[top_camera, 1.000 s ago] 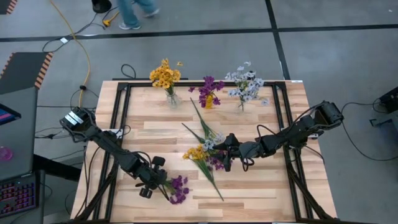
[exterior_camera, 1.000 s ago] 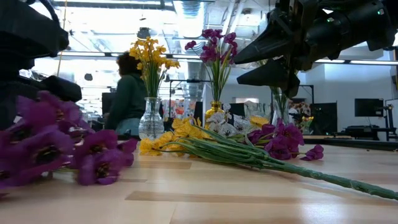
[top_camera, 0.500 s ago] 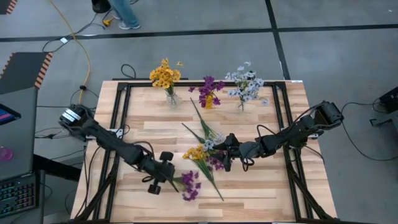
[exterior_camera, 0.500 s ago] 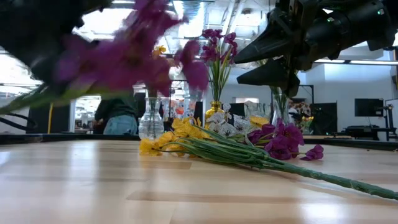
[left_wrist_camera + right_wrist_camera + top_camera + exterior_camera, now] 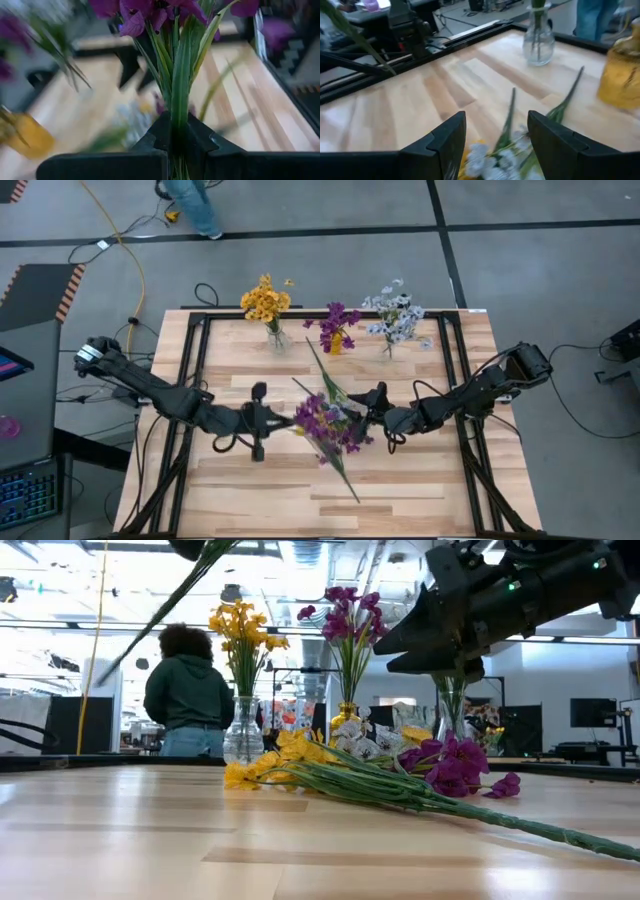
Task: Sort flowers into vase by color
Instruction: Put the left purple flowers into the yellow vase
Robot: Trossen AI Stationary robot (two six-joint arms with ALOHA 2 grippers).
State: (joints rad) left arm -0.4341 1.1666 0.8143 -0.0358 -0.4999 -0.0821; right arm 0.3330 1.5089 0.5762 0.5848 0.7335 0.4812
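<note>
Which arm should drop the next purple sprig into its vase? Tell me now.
Left. The left gripper is already shut on a purple sprig lifted above the table. The right gripper is open and empty over the loose pile. The purple vase stands at the table's far edge.

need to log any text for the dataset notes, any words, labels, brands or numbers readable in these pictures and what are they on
None can be read.
The vases, the flowers, the table and both grippers, left and right, show no lettering.
The screens in the room behind the table are too small to read.
</note>
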